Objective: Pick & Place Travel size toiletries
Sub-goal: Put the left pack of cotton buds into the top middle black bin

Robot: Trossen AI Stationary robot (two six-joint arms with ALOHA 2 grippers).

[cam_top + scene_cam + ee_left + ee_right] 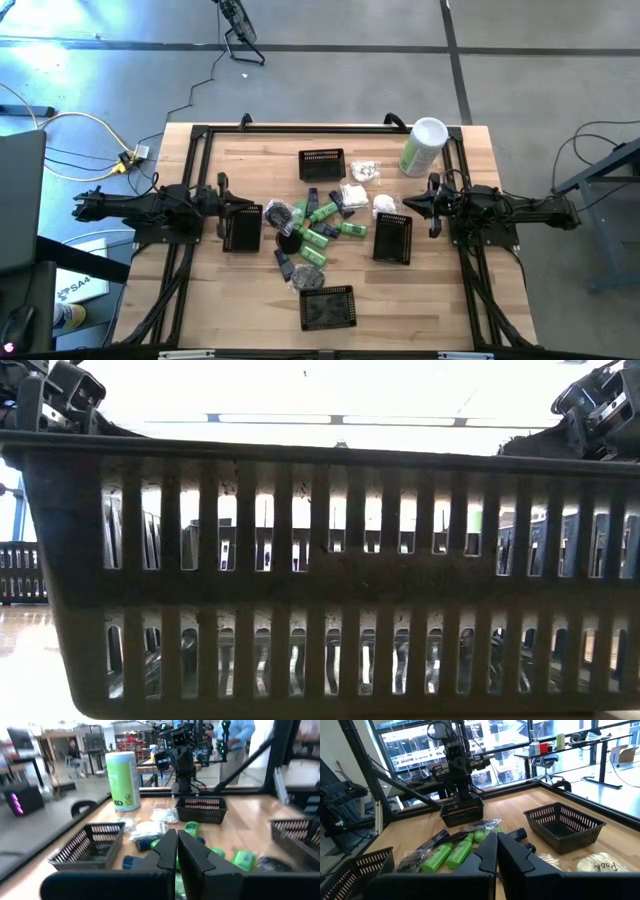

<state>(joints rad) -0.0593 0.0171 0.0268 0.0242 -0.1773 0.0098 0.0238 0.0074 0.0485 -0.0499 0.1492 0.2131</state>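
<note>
The travel size toiletries [315, 225] lie in a loose heap at the table's middle: bright green little bottles [452, 854], small black tubes [432, 841] and dark round pieces. White crinkly packets [355, 193] lie just beyond them. My left gripper [230, 207] hangs level above the left basket [242, 230], shut and holding nothing; its fingers [190, 855] point at the heap. My right gripper [408, 205] hangs level at the right of the heap, shut too, its fingers [487, 852] together.
Black mesh baskets stand around the heap: far [321, 165], right [392, 240] and near [328, 307]; the near one [320, 560] fills the low view. A tall pale-green canister [423, 147] with a white lid stands at the far right. A black frame [200, 135] rims the table.
</note>
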